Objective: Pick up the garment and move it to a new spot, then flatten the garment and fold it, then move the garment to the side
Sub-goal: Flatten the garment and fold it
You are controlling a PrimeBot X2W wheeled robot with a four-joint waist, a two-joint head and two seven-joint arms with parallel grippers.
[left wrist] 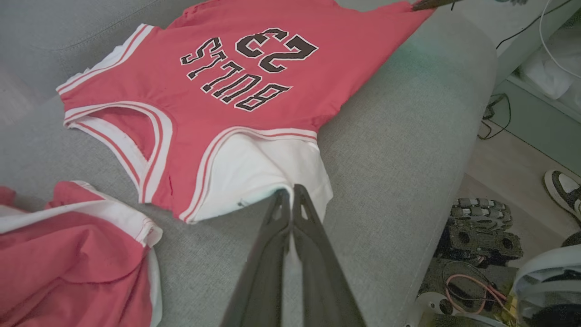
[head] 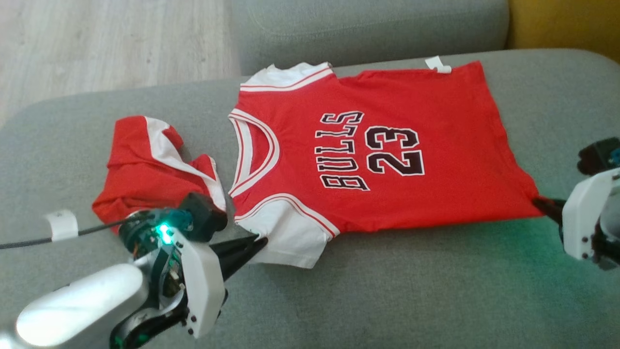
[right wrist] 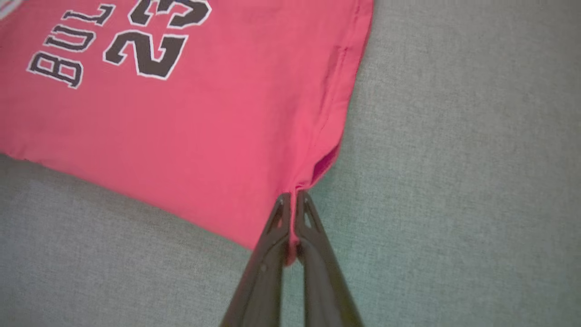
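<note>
- Standing on the floor below the seat's front edge, nearer than the jersey, are some dark machinery and a black-and-white shoe, both seen in the left wrist view.
- At the jersey's near white sleeve, the left gripper has its two dark fingers pressed together on the sleeve's edge, the tips meeting right at the white cloth.
- At the jersey's near hem corner, the right gripper is clamped the same way. A sliver of red fabric shows between its fingers in the right wrist view.
- The jersey, red with "BULLS 23" in black, lies spread face up on the grey sofa seat. Its collar points to the robot's left and its hem to the right, and its near edge runs between the two grips.
- Just left of the jersey's collar, crumpled red-and-white shorts sit on the same seat, with a narrow strip of cushion between them and the jersey. The left wrist housing covers their near edge in the head view.
- Further left of the jersey, a dark cable with a white tag trails off past the shorts.
- A small white label sticks out at the jersey's far edge.
- Beyond the jersey rises the sofa backrest, with wooden floor at the far left and a yellow surface at the far right.
</note>
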